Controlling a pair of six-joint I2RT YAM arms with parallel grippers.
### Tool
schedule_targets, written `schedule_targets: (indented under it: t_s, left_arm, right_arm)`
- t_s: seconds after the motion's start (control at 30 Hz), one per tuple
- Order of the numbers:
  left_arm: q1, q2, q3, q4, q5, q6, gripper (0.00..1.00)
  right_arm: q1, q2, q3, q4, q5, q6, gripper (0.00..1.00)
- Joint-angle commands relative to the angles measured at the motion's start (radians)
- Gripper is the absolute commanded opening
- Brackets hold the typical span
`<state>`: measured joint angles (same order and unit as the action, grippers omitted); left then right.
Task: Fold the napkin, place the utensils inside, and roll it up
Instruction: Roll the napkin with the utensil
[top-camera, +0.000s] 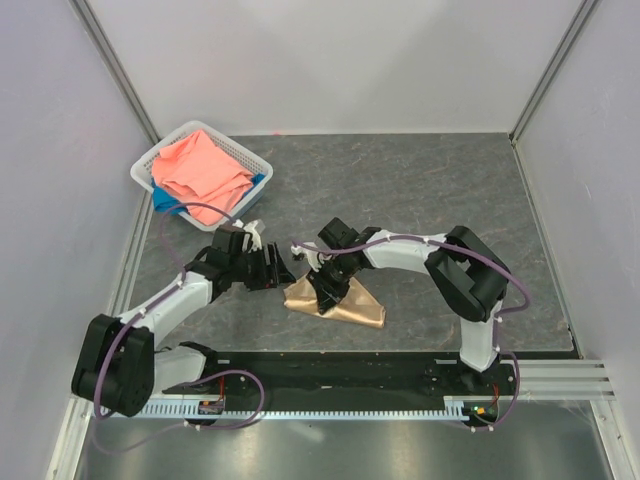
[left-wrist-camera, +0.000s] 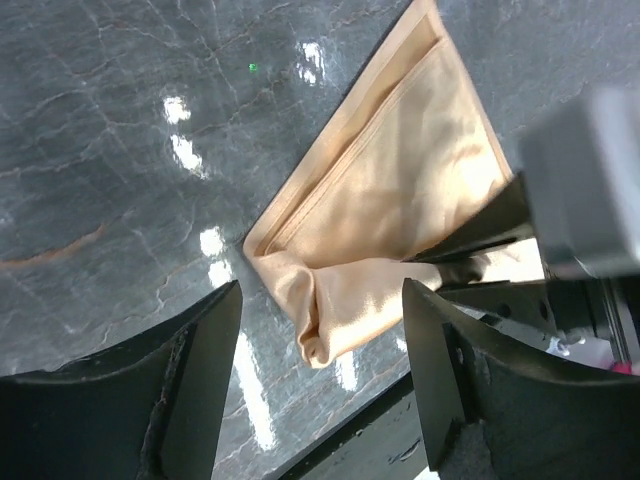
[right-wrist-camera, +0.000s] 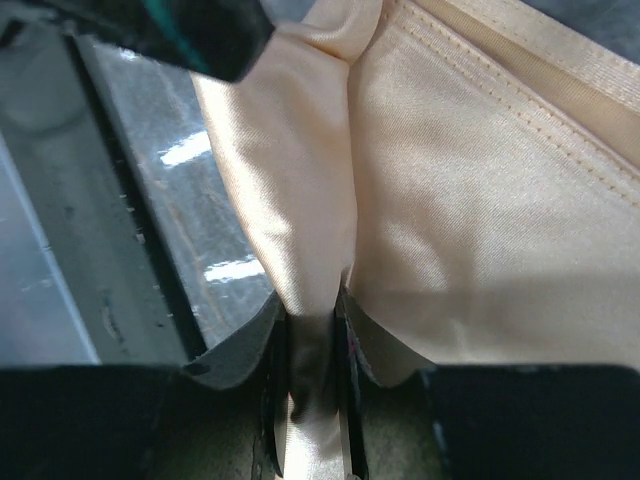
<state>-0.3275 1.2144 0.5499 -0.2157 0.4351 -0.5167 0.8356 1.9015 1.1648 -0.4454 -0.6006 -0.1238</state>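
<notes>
Mid-fold here, I reckon: napkin (top-camera: 362, 306) lies as a triangle toward 6 o'clock on the table (top-camera: 450, 200), right gripper (right-wrist-camera: 312, 335) pinching its bunched edge, left gripper (top-camera: 277, 268) open at its 9 o'clock. No fork in sight; next I'd flatten that fold.

Plain, shiny peach-gold satin for the napkin (top-camera: 350, 308), paler along the stitched hem and brightest at the folds. Dark grey marbling with thin pale veins and one faint rust streak on the table (top-camera: 430, 190). White lattice for the basket (top-camera: 262, 163); within it a plain coral-pink cloth (top-camera: 200, 165) over a bright blue cloth (top-camera: 168, 205). White links and black joints on the left arm (top-camera: 170, 300) and right arm (top-camera: 400, 258), purple on the cables (top-camera: 400, 238). Matte black on the left gripper (left-wrist-camera: 322, 300) and right gripper (right-wrist-camera: 312, 340). Pale lilac-white walls (top-camera: 330, 60).
</notes>
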Motion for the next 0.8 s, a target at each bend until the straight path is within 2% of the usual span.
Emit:
schedule_targets:
  t_s: [0.0, 0.27, 0.47, 0.77]
  left_arm:
    - [-0.022, -0.082, -0.027, 0.021, -0.019, 0.009, 0.72]
    - [-0.070, -0.145, -0.109, 0.094, 0.031, -0.016, 0.67]
    - [-0.074, -0.139, -0.156, 0.170, 0.073, -0.028, 0.62]
    - [-0.077, -0.090, -0.188, 0.265, 0.085, -0.035, 0.54]
  right_arm:
    - [-0.030, 0.082, 0.039, -0.079, -0.192, 0.009, 0.28]
    - [-0.101, 0.189, 0.085, -0.082, -0.370, 0.006, 0.28]
    - [-0.127, 0.261, 0.122, -0.096, -0.400, -0.002, 0.27]
    - [-0.133, 0.283, 0.127, -0.102, -0.401, -0.010, 0.27]
